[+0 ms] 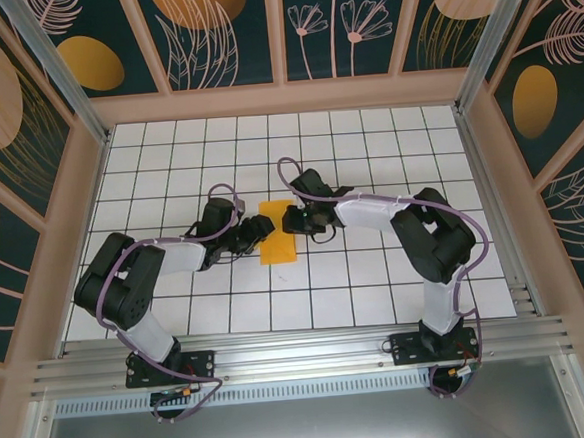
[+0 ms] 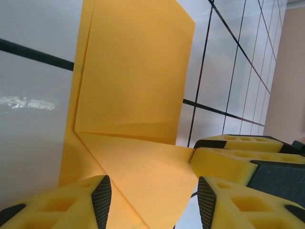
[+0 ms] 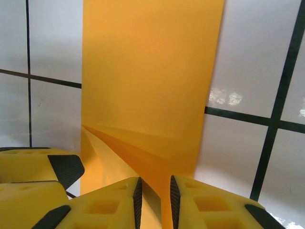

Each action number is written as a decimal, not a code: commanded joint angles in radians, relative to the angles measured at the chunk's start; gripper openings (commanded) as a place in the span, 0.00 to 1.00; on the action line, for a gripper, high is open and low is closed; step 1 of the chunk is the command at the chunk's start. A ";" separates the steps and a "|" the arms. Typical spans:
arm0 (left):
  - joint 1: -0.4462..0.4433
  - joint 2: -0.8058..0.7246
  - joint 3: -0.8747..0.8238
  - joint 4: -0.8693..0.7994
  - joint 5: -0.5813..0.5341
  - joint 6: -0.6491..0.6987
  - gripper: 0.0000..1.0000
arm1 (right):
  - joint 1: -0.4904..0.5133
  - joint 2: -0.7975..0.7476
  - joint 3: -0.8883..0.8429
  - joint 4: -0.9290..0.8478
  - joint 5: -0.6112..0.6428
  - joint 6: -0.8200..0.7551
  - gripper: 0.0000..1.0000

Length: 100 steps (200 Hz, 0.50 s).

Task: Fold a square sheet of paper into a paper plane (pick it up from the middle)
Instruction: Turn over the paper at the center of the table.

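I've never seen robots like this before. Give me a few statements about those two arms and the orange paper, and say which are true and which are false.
1. The sheet of paper lies on the table between the left gripper and the right gripper. True.
2. The sheet is a flat, unfolded square. False: it is folded into a narrow rectangle, with a slanted flap creased in at one corner.
3. The right gripper's jaws stand wide apart, clear of the paper. False: they are nearly closed, with a raised fold of the paper between them.
4. The left gripper's jaws stand apart, with paper showing between them. True.
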<state>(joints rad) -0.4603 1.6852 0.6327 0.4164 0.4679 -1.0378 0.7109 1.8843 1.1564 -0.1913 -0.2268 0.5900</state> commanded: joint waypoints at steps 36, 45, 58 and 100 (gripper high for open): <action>0.006 0.013 -0.027 0.051 0.030 -0.015 0.54 | -0.032 -0.005 -0.072 0.099 -0.050 0.042 0.11; 0.006 0.013 -0.027 0.053 0.031 -0.014 0.53 | -0.038 -0.007 -0.085 0.117 -0.059 0.052 0.11; 0.006 0.018 -0.026 0.059 0.034 -0.014 0.53 | -0.047 -0.012 -0.105 0.141 -0.070 0.066 0.11; 0.005 0.072 0.010 0.093 0.062 -0.005 0.48 | -0.050 -0.017 -0.121 0.160 -0.087 0.074 0.11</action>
<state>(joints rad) -0.4603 1.7164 0.6170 0.4614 0.4965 -1.0416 0.6628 1.8843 1.0508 -0.0750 -0.2893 0.6437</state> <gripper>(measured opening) 0.497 0.111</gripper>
